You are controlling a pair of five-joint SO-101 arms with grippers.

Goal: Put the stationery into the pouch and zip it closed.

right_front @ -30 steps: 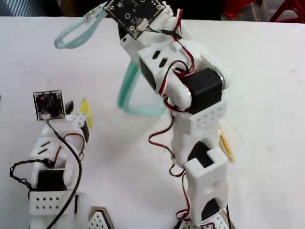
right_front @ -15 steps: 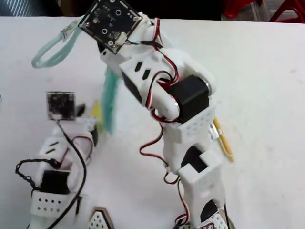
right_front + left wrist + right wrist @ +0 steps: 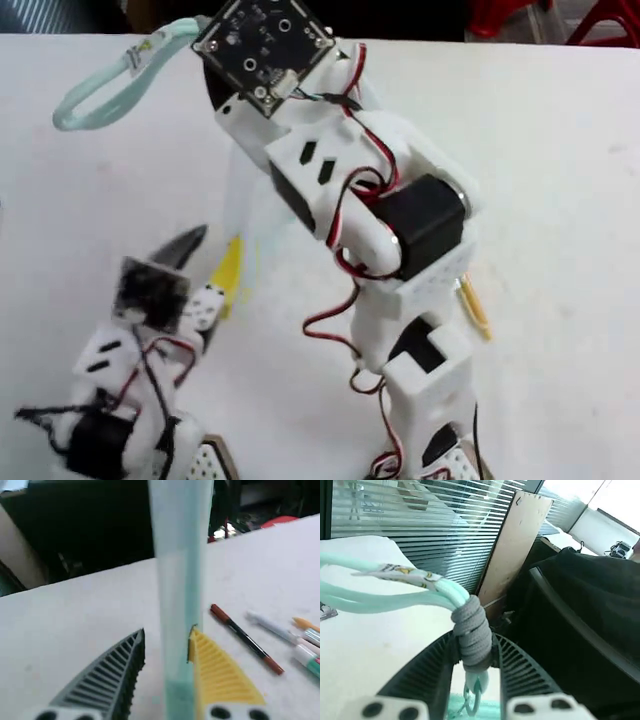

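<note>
1. Up high, the right tool (image 3: 473, 641) is clamped tight on a knotted grey cord (image 3: 470, 625), fingers pressed against it on both sides.
2. A mint loop (image 3: 370, 597) runs out of that knot, with a small paper tag on it. In the high view the loop (image 3: 100, 95) hangs out past the raised arm, over the far side of the white worktop (image 3: 560, 150).
3. Below the knot hangs the pouch (image 3: 180, 580), a pale see-through mint strip lifted upright off the worktop.
4. Down low, the left tool (image 3: 167, 630) is spread apart, with the pouch's lower part between its fingers.
5. The yellow finger (image 3: 220, 675) sits right against the pouch's edge, while the black finger (image 3: 115, 675) stands off with a clear gap.
6. From above, the left tool (image 3: 218, 240) points up towards the hanging pouch from the near left of the worktop.
7. The stationery is out on the worktop, not in the pouch: a brown pen (image 3: 245, 639), a white marker (image 3: 270, 626) beside it, and more markers (image 3: 307, 645) at the edge.
8. A yellow pen (image 3: 474, 308) lies just beside the right arm.
</note>
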